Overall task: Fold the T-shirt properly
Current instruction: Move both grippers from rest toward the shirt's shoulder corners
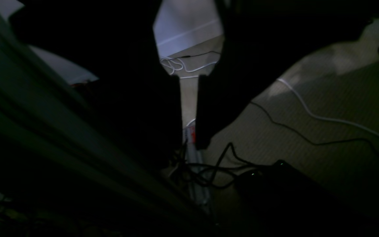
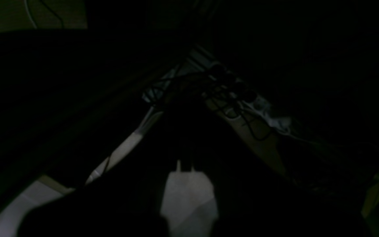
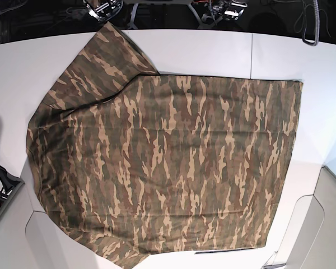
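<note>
My right gripper is closed on nothing, my left's state I cannot tell, and the camouflage T-shirt [image 3: 168,162] lies flat across the white table [image 3: 213,53]; I should grasp a sleeve edge cleanly.

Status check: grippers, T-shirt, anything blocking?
Both grippers off the table, empty. T-shirt spread flat on white table, unfolded, one sleeve out. Nothing on the cloth.
</note>
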